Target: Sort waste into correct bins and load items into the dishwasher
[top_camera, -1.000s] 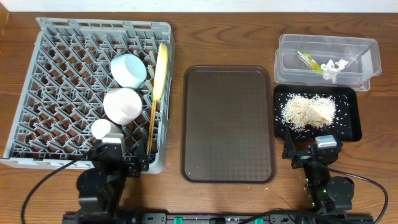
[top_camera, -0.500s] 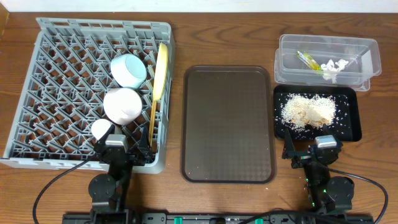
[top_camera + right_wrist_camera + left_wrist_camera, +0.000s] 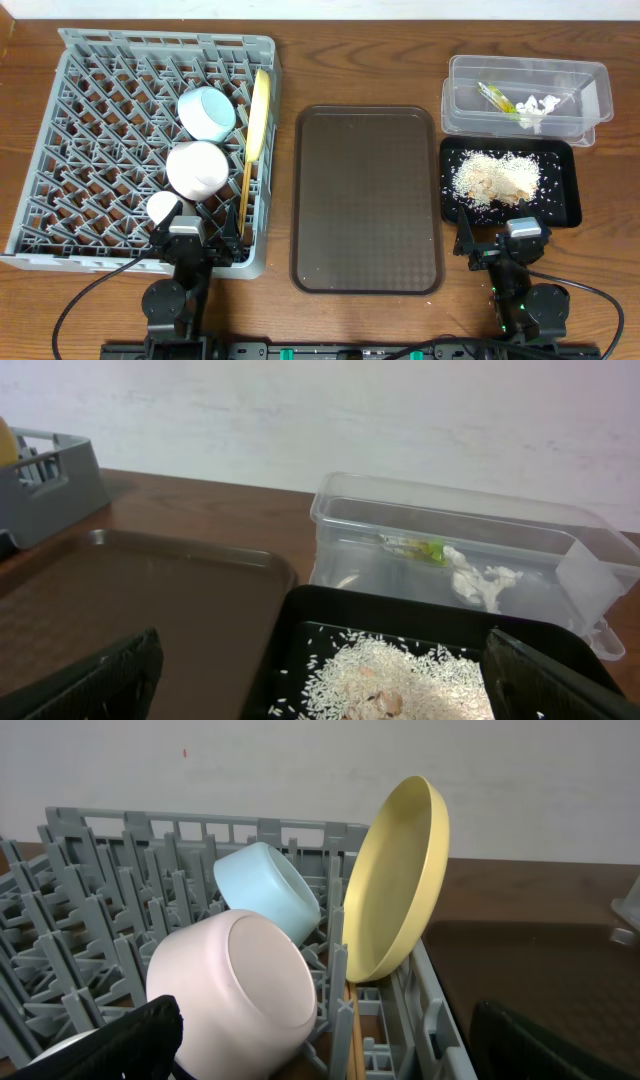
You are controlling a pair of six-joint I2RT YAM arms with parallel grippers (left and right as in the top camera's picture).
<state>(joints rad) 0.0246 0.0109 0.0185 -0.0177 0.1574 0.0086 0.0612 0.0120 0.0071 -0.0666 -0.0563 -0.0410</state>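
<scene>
The grey dish rack (image 3: 60, 130) holds the light blue bowl (image 3: 207, 112), pale pink bowl (image 3: 196, 168), white cup (image 3: 163, 208), upright yellow plate (image 3: 260, 115) and chopsticks (image 3: 245, 200). The left wrist view shows the pink bowl (image 3: 240, 985), blue bowl (image 3: 268, 890) and plate (image 3: 395, 885). My left gripper (image 3: 200, 228) (image 3: 330, 1055) is open and empty at the rack's front edge. The clear tub (image 3: 470, 110) holds the wrapper (image 3: 492, 95) and paper bits (image 3: 540, 105). The black tray (image 3: 565, 200) holds rice scraps (image 3: 495, 180). My right gripper (image 3: 503, 232) (image 3: 330, 690) is open and empty at the tray's near edge.
The large brown serving tray (image 3: 367, 200) lies between the rack and the bins with nothing on it; it also shows in the right wrist view (image 3: 140, 600). The tub (image 3: 460, 560) stands just behind the black tray (image 3: 300, 640). Wooden table all round.
One second ago my left arm's base sat further left and it has since swung a little right and straightened. Nothing has moved in the last half second. The right arm is still.
</scene>
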